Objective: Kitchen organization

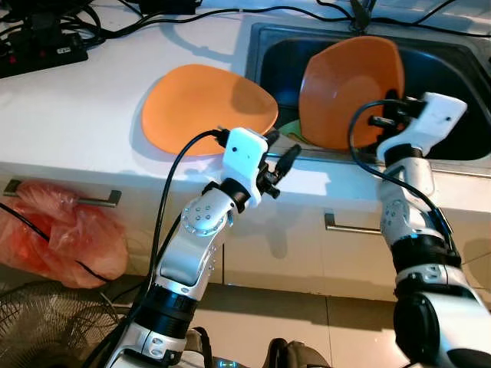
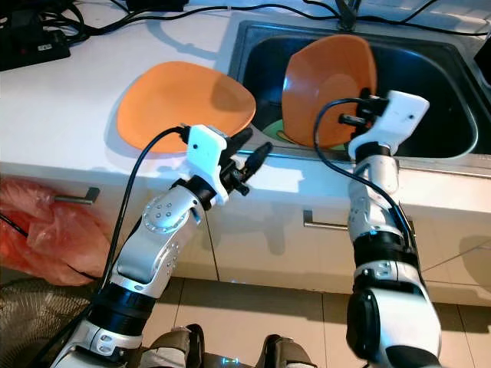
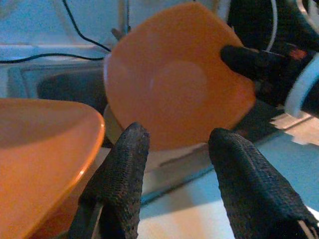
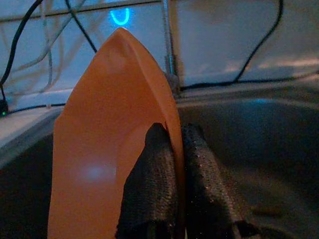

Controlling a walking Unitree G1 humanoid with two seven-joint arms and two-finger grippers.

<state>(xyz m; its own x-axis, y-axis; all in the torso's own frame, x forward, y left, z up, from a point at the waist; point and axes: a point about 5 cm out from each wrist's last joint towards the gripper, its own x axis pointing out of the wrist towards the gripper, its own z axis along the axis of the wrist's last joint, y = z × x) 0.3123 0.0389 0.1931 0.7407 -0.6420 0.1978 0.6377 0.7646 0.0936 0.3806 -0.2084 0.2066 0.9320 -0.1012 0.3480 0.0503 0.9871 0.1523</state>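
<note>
Right claw (image 4: 172, 164) pinches the rim of an orange plate (image 1: 349, 88), holding it upright over the sink (image 1: 460, 77); left claw (image 3: 179, 184), spread, hovers beside the sink by a second orange plate (image 1: 203, 107) on the worktop (image 1: 69, 115)

You can see a white counter (image 1: 69, 115) | a black power strip (image 1: 38, 52) sits at the counter's far left corner with black cables (image 1: 192, 15) along the back | a red plastic bag (image 1: 57, 234) hangs under the counter by a drawer handle (image 1: 77, 199) | a fan (image 1: 38, 330) stands below the bag
</note>
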